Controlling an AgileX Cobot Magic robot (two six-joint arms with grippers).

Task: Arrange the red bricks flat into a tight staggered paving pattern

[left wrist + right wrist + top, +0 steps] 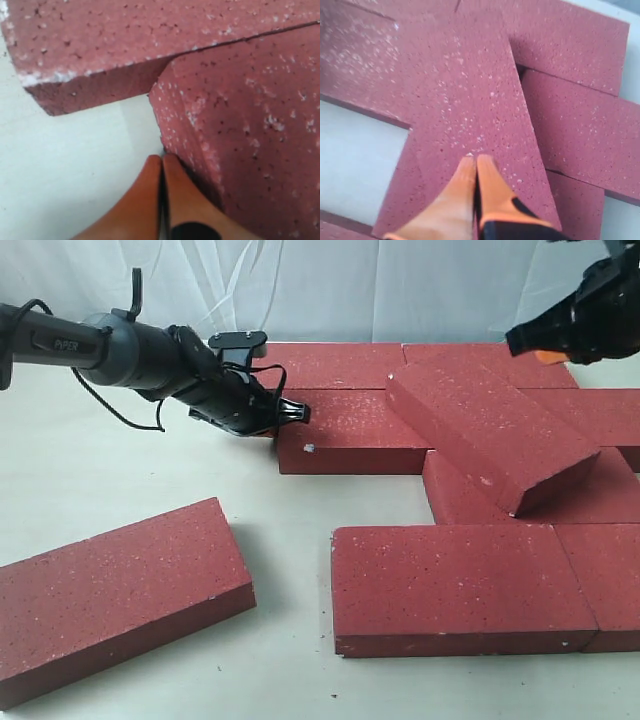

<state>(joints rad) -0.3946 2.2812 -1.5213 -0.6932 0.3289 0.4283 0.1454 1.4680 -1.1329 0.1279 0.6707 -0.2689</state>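
We keep both grippers pinched shut, holding nothing. Our left gripper (296, 412) sits at the short left end of the second-row brick (350, 435), whose long axis runs rightward. The skewed brick (490, 435) — propped diagonally across the rows — lies nearer our right gripper (476, 160).

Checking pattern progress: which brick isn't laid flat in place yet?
The skewed brick right of centre: it lies diagonally on top of its neighbours. The other bricks sit flat on the table.

Lab tabletop (110, 490), white curtain backdrop (350, 290)
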